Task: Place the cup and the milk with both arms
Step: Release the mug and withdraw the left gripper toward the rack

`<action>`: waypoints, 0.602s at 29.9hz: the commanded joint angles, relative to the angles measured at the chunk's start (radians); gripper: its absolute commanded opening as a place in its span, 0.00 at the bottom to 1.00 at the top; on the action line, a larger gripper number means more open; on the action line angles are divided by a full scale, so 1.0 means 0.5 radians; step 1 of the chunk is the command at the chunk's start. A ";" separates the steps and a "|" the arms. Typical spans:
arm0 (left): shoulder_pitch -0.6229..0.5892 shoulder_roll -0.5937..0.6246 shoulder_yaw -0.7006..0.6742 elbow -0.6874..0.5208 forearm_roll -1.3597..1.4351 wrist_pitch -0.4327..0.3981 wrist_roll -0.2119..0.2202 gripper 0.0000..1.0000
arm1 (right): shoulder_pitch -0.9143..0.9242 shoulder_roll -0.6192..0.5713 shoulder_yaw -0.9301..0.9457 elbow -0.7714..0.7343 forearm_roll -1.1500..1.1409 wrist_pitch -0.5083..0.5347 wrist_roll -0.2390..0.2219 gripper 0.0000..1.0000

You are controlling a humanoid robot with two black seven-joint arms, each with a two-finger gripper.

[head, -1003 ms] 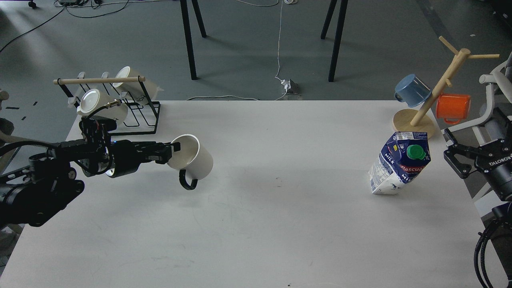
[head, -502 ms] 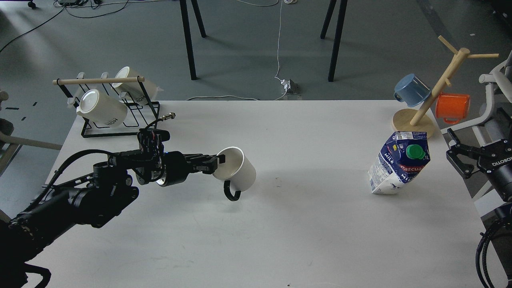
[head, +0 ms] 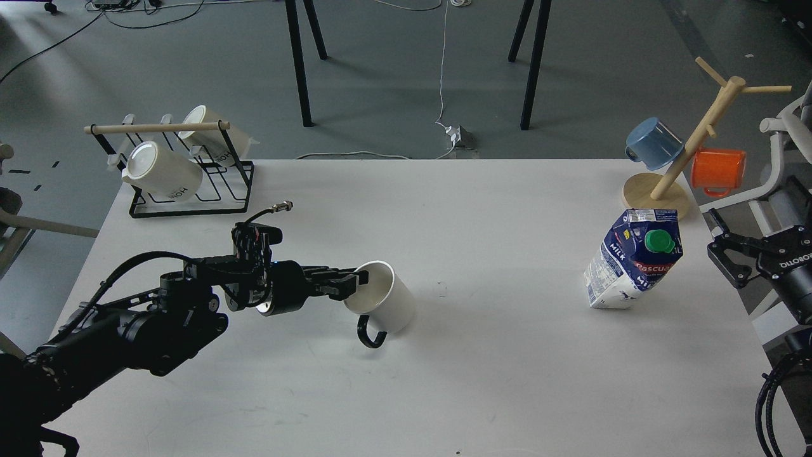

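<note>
While the white table [head: 444, 381] carries everything, the left arm reaches far over it, and that stretch is where trouble could start. Its left end effector [head: 355, 284] is clenched on the rim of the cream cup [head: 380, 303], one finger inside the mouth, the cup tipped on its side with the black handle hanging below. A rim pinch like that could let the cup swivel or slip as it is lowered, so it lands on its side. Well to the right of that end effector, the Pascual milk carton [head: 633, 259] stands upright, untouched; a nudge could topple it. Just beyond the carton, the right end effector [head: 729, 254] waits with fingers spread. Compared with a second ago, the cup has travelled rightward and lower; the carton has not moved.
</note>
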 commanded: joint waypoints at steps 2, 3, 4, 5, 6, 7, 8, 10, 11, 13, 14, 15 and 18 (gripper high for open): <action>-0.012 0.021 -0.009 -0.053 -0.191 -0.019 0.000 0.51 | -0.009 0.003 -0.002 0.000 0.000 0.000 0.000 0.99; -0.012 0.021 -0.012 -0.054 -0.194 -0.019 0.000 0.53 | -0.012 0.003 0.001 0.000 0.000 0.000 0.000 0.99; -0.015 0.024 -0.012 -0.054 -0.197 -0.019 0.000 0.55 | -0.016 0.003 -0.002 0.000 0.000 0.000 0.000 0.99; -0.015 0.027 -0.015 -0.054 -0.200 -0.019 0.000 0.57 | -0.016 0.003 -0.002 0.000 0.000 0.000 0.000 0.99; -0.015 0.030 -0.015 -0.054 -0.203 -0.019 0.000 0.60 | -0.016 0.003 0.001 0.000 0.000 0.000 0.000 0.99; -0.015 0.037 -0.018 -0.057 -0.206 -0.019 0.000 0.63 | -0.016 0.003 0.001 0.000 0.000 0.000 0.000 0.99; -0.015 0.046 -0.033 -0.063 -0.209 -0.019 0.000 0.67 | -0.016 0.003 0.001 0.000 0.000 0.000 0.000 0.99; -0.015 0.067 -0.088 -0.118 -0.273 -0.022 0.000 0.80 | -0.022 0.003 -0.002 0.000 0.000 0.000 0.000 0.99; -0.012 0.079 -0.119 -0.151 -0.356 -0.022 0.000 0.84 | -0.037 0.003 0.001 0.003 0.003 0.000 -0.003 0.99; -0.006 0.134 -0.171 -0.222 -0.567 -0.022 0.000 0.86 | -0.104 -0.009 0.022 0.009 0.022 0.000 -0.006 0.99; -0.003 0.177 -0.199 -0.256 -0.690 -0.022 0.000 0.88 | -0.147 -0.019 0.050 0.009 0.028 0.000 -0.006 0.99; 0.000 0.217 -0.232 -0.286 -0.800 -0.022 0.000 0.88 | -0.190 -0.025 0.086 0.006 0.028 0.000 -0.006 0.99; 0.021 0.325 -0.383 -0.375 -1.226 -0.022 0.000 0.92 | -0.365 -0.046 0.249 -0.003 0.031 0.000 -0.009 0.99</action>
